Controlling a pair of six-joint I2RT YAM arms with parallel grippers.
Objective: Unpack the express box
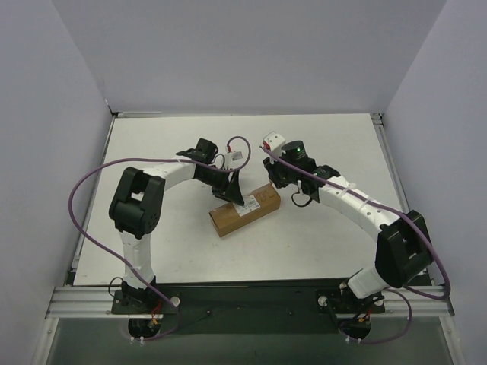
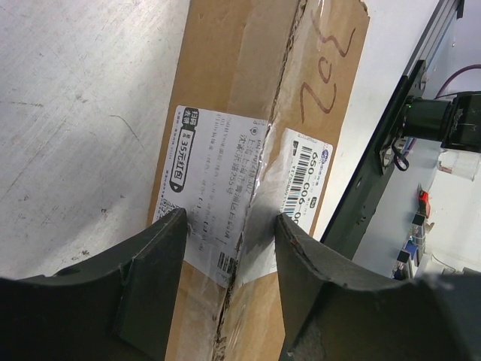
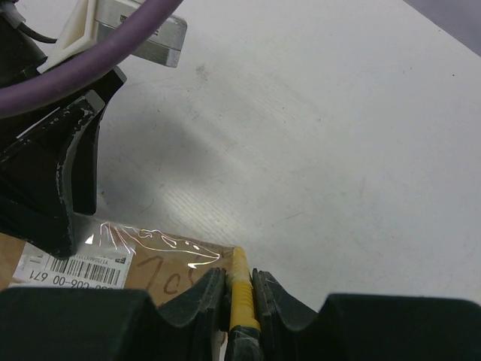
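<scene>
L arm (image 1: 163, 173): white link shells, black joint housings showing at shoulder, elbow, wrist. R arm (image 1: 358, 207): same build, green LED (image 1: 298, 148) glowing on the black wrist housing. Purple cable (image 1: 73, 201) looping loose along each arm, white clips (image 1: 350, 187) tying it to the links. White cam block (image 1: 272, 141) showing a red mark, R wrist. Jaws: matte black plastic, scuffed, inner faces looking stepped. Bases (image 1: 141, 304): black, thin red wires trailing.

You see only a thin yellow strip of the knife (image 3: 239, 295); the right tool (image 3: 239, 280) hides the rest.
</scene>
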